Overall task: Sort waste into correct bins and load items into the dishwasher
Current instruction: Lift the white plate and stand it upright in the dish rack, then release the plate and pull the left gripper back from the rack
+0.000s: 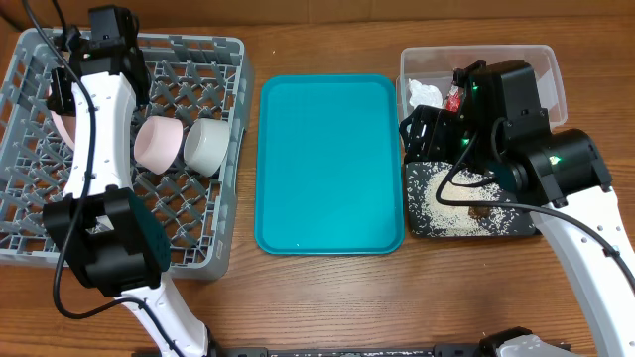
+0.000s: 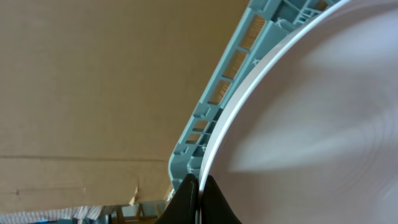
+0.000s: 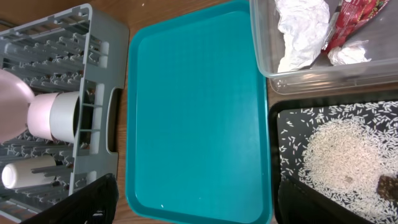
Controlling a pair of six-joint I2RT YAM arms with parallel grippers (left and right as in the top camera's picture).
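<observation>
My left gripper [image 2: 198, 190] is shut on the rim of the pale pink plate [image 2: 311, 124], which stands on edge at the far left of the grey dish rack [image 1: 198, 248]. In the overhead view the plate [image 1: 62, 129] is mostly hidden by the arm. A pink bowl [image 1: 157, 142] and a grey-green bowl [image 1: 206, 146] lie on their sides in the rack. A white cup [image 3: 18, 175] lies in the rack too. My right gripper [image 3: 199, 211] is open and empty over the teal tray's right edge. Tissue [image 3: 305, 31] and the red wrapper [image 3: 351, 17] lie in the clear tub [image 3: 311, 76]. Rice [image 3: 348, 155] covers the black tray [image 3: 287, 121]. No chopsticks show.
The teal tray [image 1: 330, 164] lies bare between the rack and the two bins. A brown food scrap [image 3: 388, 185] sits in the rice. The right arm [image 1: 556, 164] hangs over the tub and the black tray. The left arm [image 1: 99, 149] lies over the rack's left half.
</observation>
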